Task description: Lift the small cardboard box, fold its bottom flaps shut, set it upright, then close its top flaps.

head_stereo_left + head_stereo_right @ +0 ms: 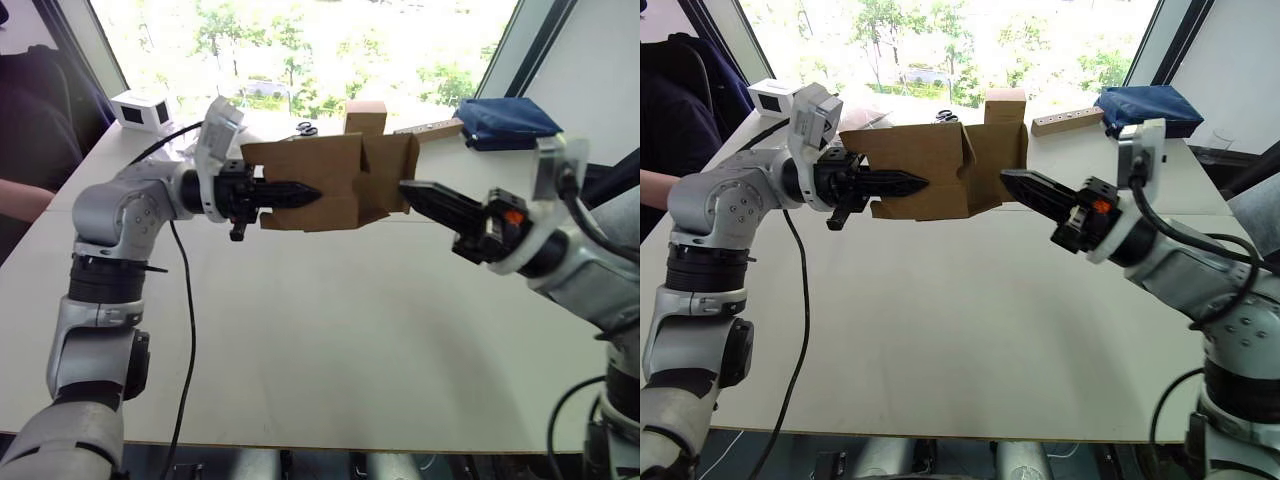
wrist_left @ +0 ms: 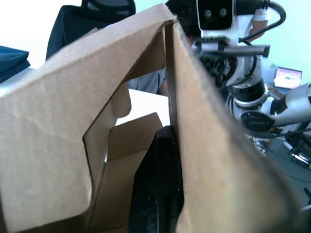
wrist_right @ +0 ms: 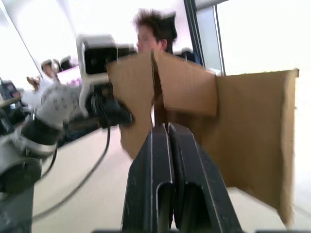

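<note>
Aloft: box held sideways between the two grippers

Now the box [image 1: 320, 180] hangs clear of the worktop [image 1: 330, 330], lying on its side with its long axis running across the robot, from left arm to right arm. The left gripper [image 1: 300, 192] holds it: the fingers are pressed together on the front wall, one outside it and, as the left wrist view shows, one inside against the cardboard. So one open end faces the left arm and the other faces the right arm.

The right gripper [image 1: 420, 195] is closed and empty, its fingers pressed together into a single point. Its tip sits just at the flaps [image 1: 385, 185] on the box's right-hand end. In the right wrist view those panels stand partly swung out, one broad flap [image 3: 257, 141] splayed to the side and two smaller ones meeting at a corner above the fingers. Whether the tip touches cardboard I cannot tell.

Everything in the coming move turns on that alignment. The right gripper points nearly along the box's long axis, straight at the open end, and is the only free one; the left is taken up with holding. I judge these to be the bottom flaps, not yet folded shut. Pushing them in probably needs a sideways sweep across the opening, with the left arm bracing against the shove.
</note>
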Controlling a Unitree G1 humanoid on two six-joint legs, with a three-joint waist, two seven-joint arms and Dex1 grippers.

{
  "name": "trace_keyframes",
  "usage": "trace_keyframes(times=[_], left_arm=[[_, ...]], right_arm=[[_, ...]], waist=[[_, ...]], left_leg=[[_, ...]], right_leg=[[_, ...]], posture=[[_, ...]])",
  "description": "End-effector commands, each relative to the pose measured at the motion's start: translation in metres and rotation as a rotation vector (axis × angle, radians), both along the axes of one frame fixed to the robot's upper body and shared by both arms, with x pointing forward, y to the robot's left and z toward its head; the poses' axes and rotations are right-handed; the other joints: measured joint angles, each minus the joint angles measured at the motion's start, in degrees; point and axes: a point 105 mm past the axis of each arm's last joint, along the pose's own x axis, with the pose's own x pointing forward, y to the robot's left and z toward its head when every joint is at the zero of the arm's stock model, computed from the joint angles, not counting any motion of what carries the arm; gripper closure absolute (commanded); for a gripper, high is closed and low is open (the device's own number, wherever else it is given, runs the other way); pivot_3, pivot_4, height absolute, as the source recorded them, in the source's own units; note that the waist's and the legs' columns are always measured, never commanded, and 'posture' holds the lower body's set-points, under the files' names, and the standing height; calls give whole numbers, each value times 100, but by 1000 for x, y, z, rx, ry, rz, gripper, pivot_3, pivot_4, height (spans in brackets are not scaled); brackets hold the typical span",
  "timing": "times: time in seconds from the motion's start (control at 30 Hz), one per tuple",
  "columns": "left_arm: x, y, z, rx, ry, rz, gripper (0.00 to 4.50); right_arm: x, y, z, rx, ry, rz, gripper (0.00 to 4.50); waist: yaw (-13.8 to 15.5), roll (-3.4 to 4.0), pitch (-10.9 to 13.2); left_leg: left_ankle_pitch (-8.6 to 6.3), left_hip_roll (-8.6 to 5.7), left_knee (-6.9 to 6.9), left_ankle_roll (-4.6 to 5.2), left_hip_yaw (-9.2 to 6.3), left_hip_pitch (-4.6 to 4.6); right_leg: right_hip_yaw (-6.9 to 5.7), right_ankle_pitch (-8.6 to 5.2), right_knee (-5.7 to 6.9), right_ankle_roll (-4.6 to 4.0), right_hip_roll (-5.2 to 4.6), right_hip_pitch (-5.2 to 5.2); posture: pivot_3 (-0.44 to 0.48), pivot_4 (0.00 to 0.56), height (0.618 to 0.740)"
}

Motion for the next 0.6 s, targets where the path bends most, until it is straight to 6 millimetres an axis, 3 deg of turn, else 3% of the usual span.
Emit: trace_keyframes(times=[0.03,0.2,0.6], left_arm=[[-6,-1,14,-11,-53,-23,4500],[-11,-5,16,-12,-56,-48,4500],[-16,-9,14,-9,-43,-65,4500]], right_arm=[[-2,-1,-13,-74,-14,-27,4447],[5,7,-18,-76,-43,-37,4447],[13,24,-6,-1,-95,4,4447]], waist=[[-15,0,0],[-11,0,0],[-6,0,0]], left_leg=[[0,0,0,0,1,0],[0,2,0,0,1,2],[0,1,1,-1,1,0]], right_leg=[[1,0,0,0,0,0],[4,-1,0,1,6,-1],[4,-1,-1,1,5,-1]], posture=[[0,150,740],[0,150,740],[0,150,740]])
